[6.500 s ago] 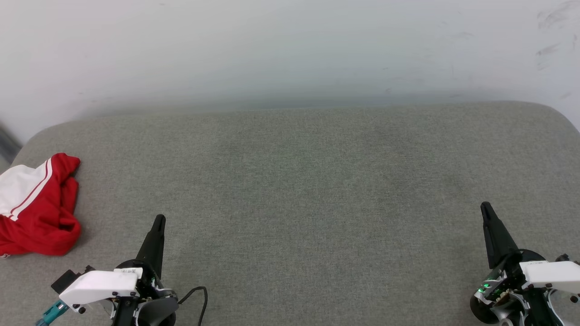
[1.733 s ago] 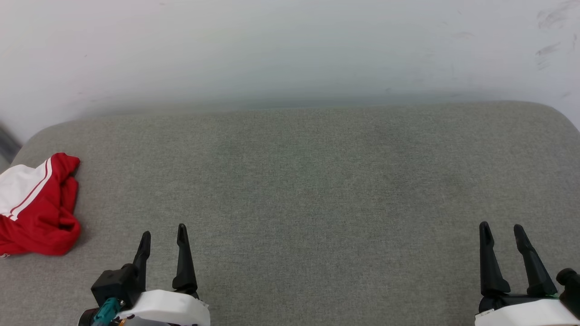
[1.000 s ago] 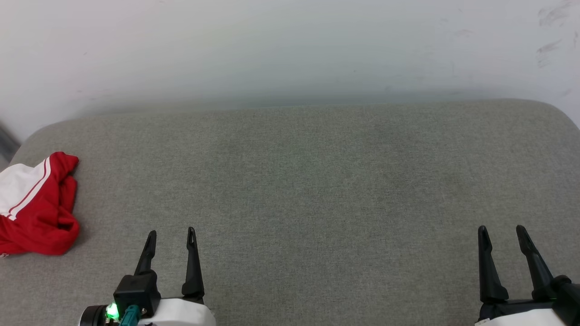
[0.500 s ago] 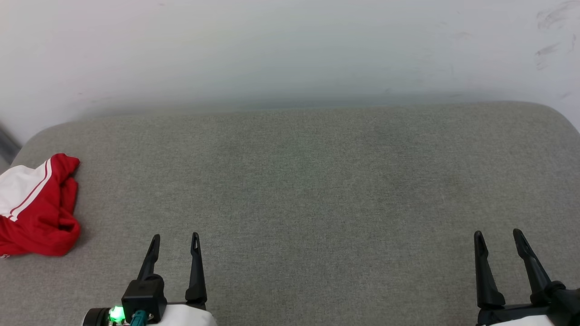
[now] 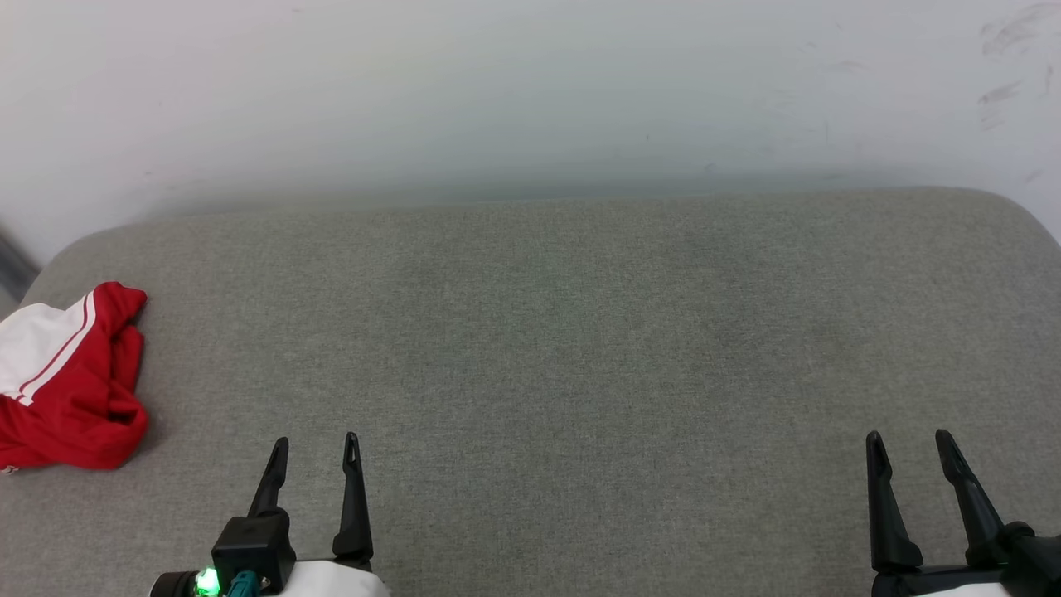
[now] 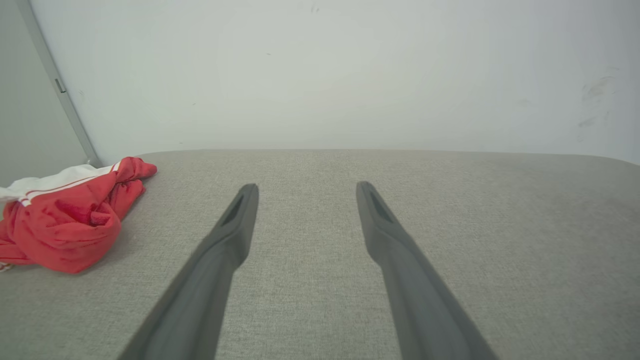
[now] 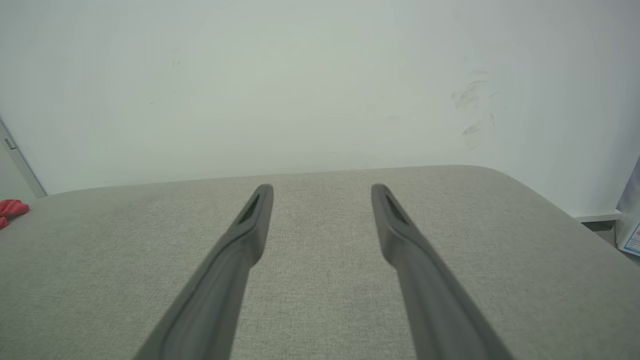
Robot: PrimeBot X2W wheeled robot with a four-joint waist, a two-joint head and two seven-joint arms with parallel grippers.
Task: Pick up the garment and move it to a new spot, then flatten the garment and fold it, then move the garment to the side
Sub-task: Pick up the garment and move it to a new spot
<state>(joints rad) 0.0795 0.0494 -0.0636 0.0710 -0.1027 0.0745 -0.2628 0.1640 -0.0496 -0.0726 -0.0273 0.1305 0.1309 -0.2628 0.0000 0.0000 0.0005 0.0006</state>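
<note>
1. The garment (image 5: 70,377) lay in a crumpled, soft heap well off to the left of the left gripper's fingers, touching neither. It was red cloth bunched into deep folds, with a white sleeve panel and thin red stripes on its far side. Its left part ran past the edge of the head view, so I could not make out its whole outline.
2. Beyond the heap, in the left wrist view, a thin grey strip (image 6: 60,90) slanted up the wall (image 5: 497,83). I could not tell what it belonged to.
3. The left gripper (image 5: 317,439) held its two long, dark, tapering fingers spread wide, with only bare cushion between them. A small green light (image 5: 205,583) glowed at its base, and the rest of its body was cut off below.
4. From those fingers across to the right ones stretched the cushion (image 5: 580,348), a flat, coarse-woven grey fabric with rounded far corners.
5. The right gripper (image 5: 908,436) likewise had its slim, dark fingers set wide apart, with nothing in them.
6. Above and to the right of them, faint dark scuffs (image 5: 1003,50) marked the otherwise smooth, pale wall.
7. Far to the right of the right fingers, past the cushion's corner, stood a white thing with blue print (image 7: 631,225). The frame edge cut it off, and it was too small to identify.
</note>
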